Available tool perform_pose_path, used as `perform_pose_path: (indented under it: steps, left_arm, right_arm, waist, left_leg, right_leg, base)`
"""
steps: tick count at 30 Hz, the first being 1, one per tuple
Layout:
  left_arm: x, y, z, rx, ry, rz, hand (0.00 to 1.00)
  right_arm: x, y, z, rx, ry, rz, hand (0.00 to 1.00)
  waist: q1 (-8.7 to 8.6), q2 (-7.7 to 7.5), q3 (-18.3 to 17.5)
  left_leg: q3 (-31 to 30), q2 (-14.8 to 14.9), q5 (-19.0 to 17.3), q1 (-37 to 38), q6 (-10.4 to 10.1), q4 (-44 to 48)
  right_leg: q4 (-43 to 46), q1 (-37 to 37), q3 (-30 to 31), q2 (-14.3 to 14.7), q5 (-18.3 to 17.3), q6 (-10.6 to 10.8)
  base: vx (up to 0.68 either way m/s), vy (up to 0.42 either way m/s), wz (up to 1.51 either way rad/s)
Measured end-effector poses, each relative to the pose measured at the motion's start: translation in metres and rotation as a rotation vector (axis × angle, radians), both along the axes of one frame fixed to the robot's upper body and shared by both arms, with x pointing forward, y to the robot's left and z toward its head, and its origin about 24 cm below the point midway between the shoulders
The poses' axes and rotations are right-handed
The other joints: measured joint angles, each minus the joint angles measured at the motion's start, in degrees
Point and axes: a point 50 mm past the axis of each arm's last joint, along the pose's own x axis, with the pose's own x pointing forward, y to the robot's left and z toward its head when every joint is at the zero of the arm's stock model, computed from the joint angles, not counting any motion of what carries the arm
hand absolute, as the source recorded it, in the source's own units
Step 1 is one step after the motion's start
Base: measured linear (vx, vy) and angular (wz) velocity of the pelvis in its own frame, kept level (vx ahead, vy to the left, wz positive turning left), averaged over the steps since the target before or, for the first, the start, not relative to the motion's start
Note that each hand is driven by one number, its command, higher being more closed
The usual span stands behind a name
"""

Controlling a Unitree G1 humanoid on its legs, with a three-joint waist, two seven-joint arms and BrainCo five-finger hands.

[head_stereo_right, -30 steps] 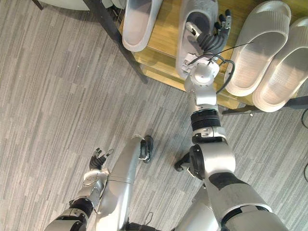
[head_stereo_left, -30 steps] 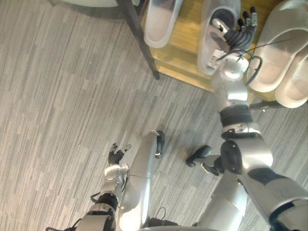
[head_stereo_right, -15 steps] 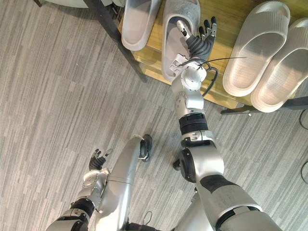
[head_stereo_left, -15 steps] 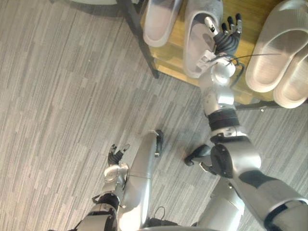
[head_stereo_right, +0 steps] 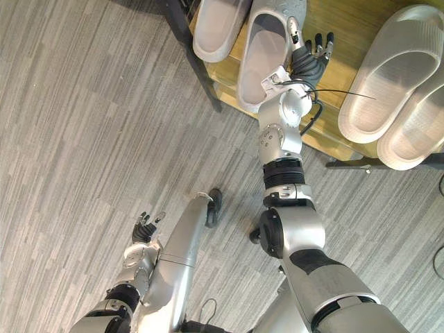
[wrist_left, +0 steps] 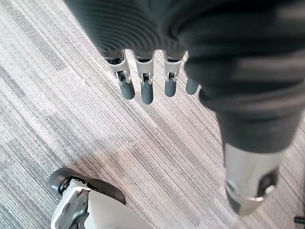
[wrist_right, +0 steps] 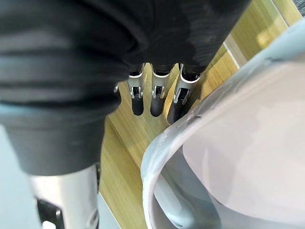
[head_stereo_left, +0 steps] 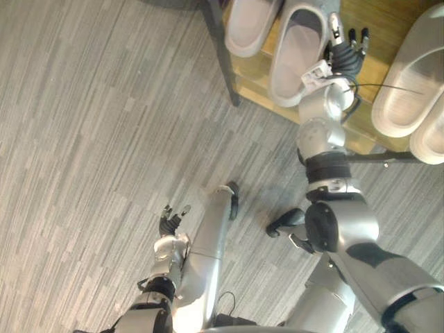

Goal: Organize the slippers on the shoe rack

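Observation:
A grey slipper [head_stereo_left: 295,55] lies on the wooden shoe rack shelf [head_stereo_right: 340,41], close beside a second grey slipper [head_stereo_left: 250,24] to its left. My right hand [head_stereo_left: 345,59] is open at the first slipper's right side, its thumb along the rim and its straight fingers [wrist_right: 159,100] over bare wood next to the slipper's edge [wrist_right: 190,129]. A pair of beige slippers [head_stereo_right: 381,76] lies further right on the same shelf. Low over the carpet, my left hand [head_stereo_left: 170,223] hangs open and holds nothing, its fingers [wrist_left: 145,88] straight.
The rack's dark leg [head_stereo_left: 225,62] runs down to the grey carpet at the shelf's left corner. A strip of bare wood separates the grey pair from the beige pair. Carpet spreads to the left of the rack.
The grey slipper has slid left, closer to its mate. My right hand went with it and now sits beside its right rim instead of over it. The camera has also shifted.

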Motion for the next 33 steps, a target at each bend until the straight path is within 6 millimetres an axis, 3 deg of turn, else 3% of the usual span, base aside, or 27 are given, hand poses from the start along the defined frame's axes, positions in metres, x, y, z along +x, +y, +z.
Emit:
perform_pose_path:
  steps: [16, 23, 33]
  left_arm:
    - [0.001, -0.003, 0.000, -0.004, -0.001, -0.006, 0.00]
    - [0.002, -0.005, 0.001, -0.006, -0.004, -0.006, 0.00]
    - [0.002, -0.007, 0.001, -0.013, -0.007, -0.004, 0.00]
  right_arm:
    - [0.003, -0.003, 0.005, 0.075, 0.001, 0.015, 0.00]
    - [0.000, -0.018, 0.002, 0.130, 0.020, -0.051, 0.00]
    - [-0.008, -0.037, -0.010, 0.026, 0.089, -0.185, 0.00]
  waist:
    - [0.76, 0.03, -0.5]
    - [0.98, 0.05, -0.5]
    - [0.79, 0.05, -0.5]
  left_leg:
    - [-1.2, -0.1, 1.8, -0.3, -1.4, -1.9]
    - [-1.2, -0.1, 1.8, -0.3, -1.3, -1.7]
    - [-0.7, 0.2, 1.8, 0.8, -1.2, -1.5]
  right_leg:
    - [-0.2, 0.0, -1.6, 0.1, -0.5, -1.0]
    - [-0.1, 0.2, -1.6, 0.1, -0.5, -1.0]
    - [0.1, 0.7, -1.0, 0.1, -0.5, -1.0]
  base:
    - [0.00, 0.002, 0.03]
    - [0.00, 0.020, 0.00]
    - [0.00, 0.011, -0.01]
